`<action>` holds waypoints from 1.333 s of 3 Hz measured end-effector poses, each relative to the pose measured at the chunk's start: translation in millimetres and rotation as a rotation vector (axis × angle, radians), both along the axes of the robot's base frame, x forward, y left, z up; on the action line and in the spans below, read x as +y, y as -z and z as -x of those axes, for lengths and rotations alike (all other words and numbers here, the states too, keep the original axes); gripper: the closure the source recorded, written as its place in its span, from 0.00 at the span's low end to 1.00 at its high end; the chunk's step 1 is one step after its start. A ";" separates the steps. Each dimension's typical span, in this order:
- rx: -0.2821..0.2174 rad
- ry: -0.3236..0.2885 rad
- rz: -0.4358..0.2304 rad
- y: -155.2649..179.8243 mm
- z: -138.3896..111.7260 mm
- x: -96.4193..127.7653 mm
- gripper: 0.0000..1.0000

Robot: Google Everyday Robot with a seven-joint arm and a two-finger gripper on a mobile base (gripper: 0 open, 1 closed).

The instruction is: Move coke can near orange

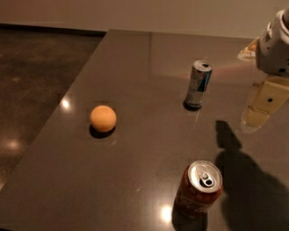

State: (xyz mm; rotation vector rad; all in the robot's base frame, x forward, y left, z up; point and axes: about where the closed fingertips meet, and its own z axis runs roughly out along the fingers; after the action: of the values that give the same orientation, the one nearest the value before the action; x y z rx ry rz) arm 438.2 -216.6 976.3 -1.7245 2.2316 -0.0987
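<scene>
1. the gripper [266, 101] is at the right edge, above the far right part of the bench [144, 149]. the frame edge cuts it off, so only a white housing and pale yellow parts show. whether it is wide or narrow cannot be told.
2. the coke can [198, 189] stands upright at the near edge of the bench, right of centre. its base is just above the bottom edge.
3. the orange [103, 118] rests on the bench to the left, well apart from the coke can.
4. a silver and blue can [198, 84] stands upright farther back, between the coke can and the far edge.
5. the bench is dark, glossy brown and reflects lamp spots. a dark shadow [244, 180] lies right of the coke can.
6. a dark speckled floor [36, 67] lies to the left, and a pale wall [158, 13] runs behind.
7. label print on both cans is too blurred to read.
</scene>
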 end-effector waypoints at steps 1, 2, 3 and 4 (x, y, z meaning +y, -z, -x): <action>0.000 0.000 0.000 0.0 0.0 0.0 0.00; 0.008 -0.008 -0.031 -2.2 9.4 0.4 0.00; 0.014 -0.032 -0.085 -0.8 36.9 2.1 0.00; 0.036 -0.099 -0.195 11.5 88.5 23.3 0.00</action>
State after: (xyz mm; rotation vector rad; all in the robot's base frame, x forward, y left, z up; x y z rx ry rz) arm 349.6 -193.3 964.8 -1.7382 2.0975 0.1680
